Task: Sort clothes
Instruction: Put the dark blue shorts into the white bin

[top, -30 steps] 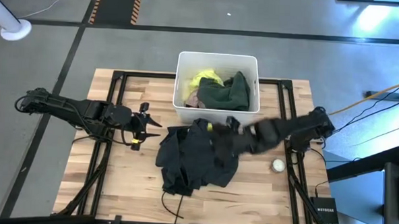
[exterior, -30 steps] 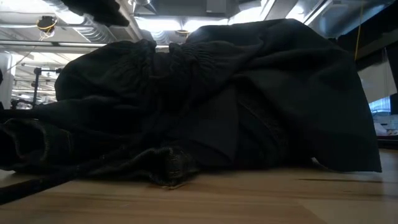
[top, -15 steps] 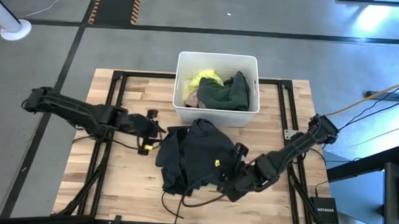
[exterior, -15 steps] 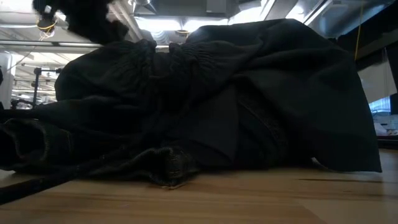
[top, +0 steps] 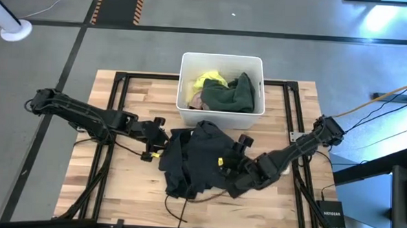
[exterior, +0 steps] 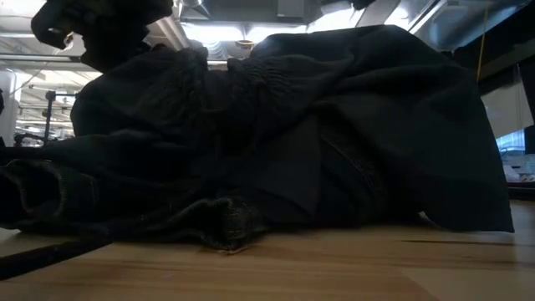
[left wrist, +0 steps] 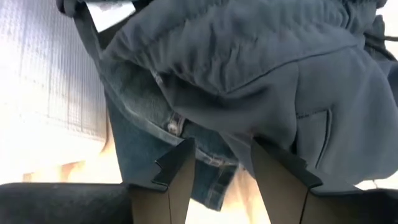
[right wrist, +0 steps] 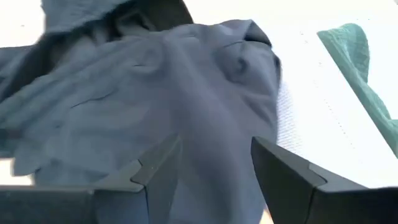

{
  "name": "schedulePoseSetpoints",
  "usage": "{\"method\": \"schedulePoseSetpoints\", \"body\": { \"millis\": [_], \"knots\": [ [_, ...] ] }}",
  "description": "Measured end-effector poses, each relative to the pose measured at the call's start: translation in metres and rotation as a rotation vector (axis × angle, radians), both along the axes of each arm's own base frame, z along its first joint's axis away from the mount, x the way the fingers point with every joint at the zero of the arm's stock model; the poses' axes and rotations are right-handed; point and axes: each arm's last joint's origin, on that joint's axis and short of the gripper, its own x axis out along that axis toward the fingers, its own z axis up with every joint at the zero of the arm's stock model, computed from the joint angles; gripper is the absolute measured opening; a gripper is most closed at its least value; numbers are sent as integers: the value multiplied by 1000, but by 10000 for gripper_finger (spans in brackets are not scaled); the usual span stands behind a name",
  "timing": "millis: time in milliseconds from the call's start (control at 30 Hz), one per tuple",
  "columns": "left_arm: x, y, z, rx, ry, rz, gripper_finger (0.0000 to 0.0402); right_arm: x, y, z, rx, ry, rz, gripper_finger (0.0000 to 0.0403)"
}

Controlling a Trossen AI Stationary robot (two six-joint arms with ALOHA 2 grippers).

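Both hands flank the black clothes heap [top: 198, 158] on my surface [top: 124, 186]: left hand [top: 159, 136] at its left edge, right hand [top: 234, 156] on its right side. Low down, fabric fills everything. Wrist views show each hand's fingers [left wrist: 174, 171] spread, seemingly gripping nothing.

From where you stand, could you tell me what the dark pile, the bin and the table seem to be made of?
Dark pile: soft matte fabric, creased and slumped; one layer looks like denim.
Bin: probably white plastic, smooth with rigid walls.
Table: light wood, with visible plank seams.
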Motion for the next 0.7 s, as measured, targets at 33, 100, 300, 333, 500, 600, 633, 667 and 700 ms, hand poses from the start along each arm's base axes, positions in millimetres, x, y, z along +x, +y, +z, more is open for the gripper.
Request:
{"method": "schedulePoseSetpoints", "body": {
  "millis": [33,100,300,333,500,600,633,667,700],
  "knots": [
    [0,0,0,0,-5,-2,153,2,-5,0,5,9,-7,211],
    [1,0,1,4,-10,-8,153,7,-14,-1,17,44,-11,211],
    [2,0,2,4,-29,-14,153,21,-45,-4,141,126,-39,211],
    [2,0,2,4,-28,-14,153,24,-48,-6,165,136,-47,211],
    [2,0,2,3,-31,-13,153,44,-52,-18,237,151,23,211],
    [3,-1,3,0,-50,-13,153,62,-44,-26,280,95,145,211],
    [4,-1,4,-2,-58,-12,153,69,-41,-29,286,76,180,211],
    [5,-1,4,-5,-65,-11,153,74,-39,-32,293,56,205,211],
    [5,-1,5,-6,-71,-10,153,79,-37,-35,298,44,217,211]
  ]
}}
